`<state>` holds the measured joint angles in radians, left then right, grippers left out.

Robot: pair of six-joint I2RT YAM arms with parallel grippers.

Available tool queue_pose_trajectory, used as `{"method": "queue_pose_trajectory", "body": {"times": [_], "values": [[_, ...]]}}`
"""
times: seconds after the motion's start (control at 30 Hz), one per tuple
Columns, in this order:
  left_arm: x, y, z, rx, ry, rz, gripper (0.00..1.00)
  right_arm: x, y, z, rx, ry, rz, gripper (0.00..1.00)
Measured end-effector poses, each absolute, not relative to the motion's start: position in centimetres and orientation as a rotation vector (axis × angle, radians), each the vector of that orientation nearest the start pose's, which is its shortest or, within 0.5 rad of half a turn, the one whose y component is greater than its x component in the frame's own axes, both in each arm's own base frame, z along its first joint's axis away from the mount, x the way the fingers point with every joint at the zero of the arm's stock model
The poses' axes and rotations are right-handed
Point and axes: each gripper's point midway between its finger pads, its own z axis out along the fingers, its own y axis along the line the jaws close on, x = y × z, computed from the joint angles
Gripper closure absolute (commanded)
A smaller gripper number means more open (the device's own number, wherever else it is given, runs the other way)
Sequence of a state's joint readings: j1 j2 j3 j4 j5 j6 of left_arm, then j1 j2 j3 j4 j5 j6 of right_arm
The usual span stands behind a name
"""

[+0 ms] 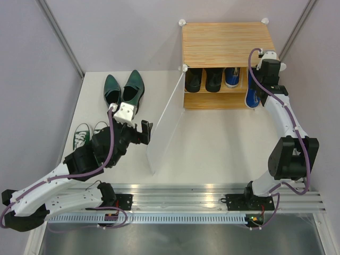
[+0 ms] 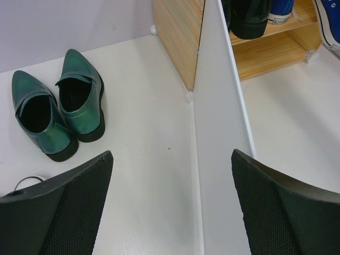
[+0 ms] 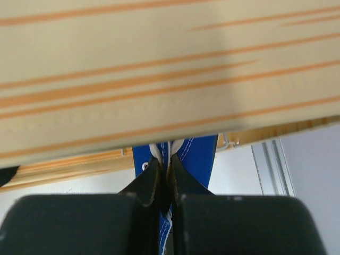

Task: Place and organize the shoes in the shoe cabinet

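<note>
The shoe cabinet (image 1: 226, 42) stands at the back, its white door panel (image 1: 164, 122) swung open toward me. On its upper shelf sit two black dress shoes (image 1: 204, 79) and one blue sneaker (image 1: 231, 77). My right gripper (image 1: 261, 85) is shut on a second blue sneaker (image 1: 252, 94) at the cabinet's right front. In the right wrist view the gripper (image 3: 164, 162) pinches that sneaker (image 3: 196, 159) by its laced upper. Dark green pointed shoes (image 1: 122, 90) and green white-toed sneakers (image 1: 87, 133) rest on the table at left. My left gripper (image 1: 143, 132) is open and empty beside the door (image 2: 220, 133).
The purple enclosure walls (image 1: 37, 79) close in the table on the left and right. The open door stands between the left arm and the cabinet opening. The lower shelf board (image 2: 271, 58) shows bare wood. The metal rail (image 1: 180, 199) runs along the near edge.
</note>
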<state>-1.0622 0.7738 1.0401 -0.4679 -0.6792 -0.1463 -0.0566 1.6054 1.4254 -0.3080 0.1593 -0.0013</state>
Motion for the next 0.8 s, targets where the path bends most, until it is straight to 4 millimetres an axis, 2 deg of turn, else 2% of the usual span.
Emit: {"method": "queue_pose_trajectory", "body": {"times": [0.1, 0.2, 0.73, 0.77, 0.8], "values": [[21.6, -17.1, 33.5, 0.314, 1.712, -0.281, 0.06, 48.4, -5.5, 24.1, 0.150, 2.034, -0.196, 0.99], [21.7, -17.2, 33.4, 0.318, 1.714, -0.276, 0.06, 49.2, -5.5, 23.4, 0.146, 2.042, -0.197, 0.99], [22.1, -17.5, 32.9, 0.328, 1.730, -0.254, 0.06, 49.7, -5.0, 23.4, 0.115, 2.035, -0.150, 0.99], [22.1, -17.5, 32.9, 0.328, 1.730, -0.253, 0.06, 49.7, -5.0, 23.4, 0.115, 2.032, -0.148, 0.99], [22.1, -17.5, 32.9, 0.329, 1.730, -0.252, 0.06, 49.7, -5.0, 23.4, 0.114, 2.029, -0.146, 0.94]]}}
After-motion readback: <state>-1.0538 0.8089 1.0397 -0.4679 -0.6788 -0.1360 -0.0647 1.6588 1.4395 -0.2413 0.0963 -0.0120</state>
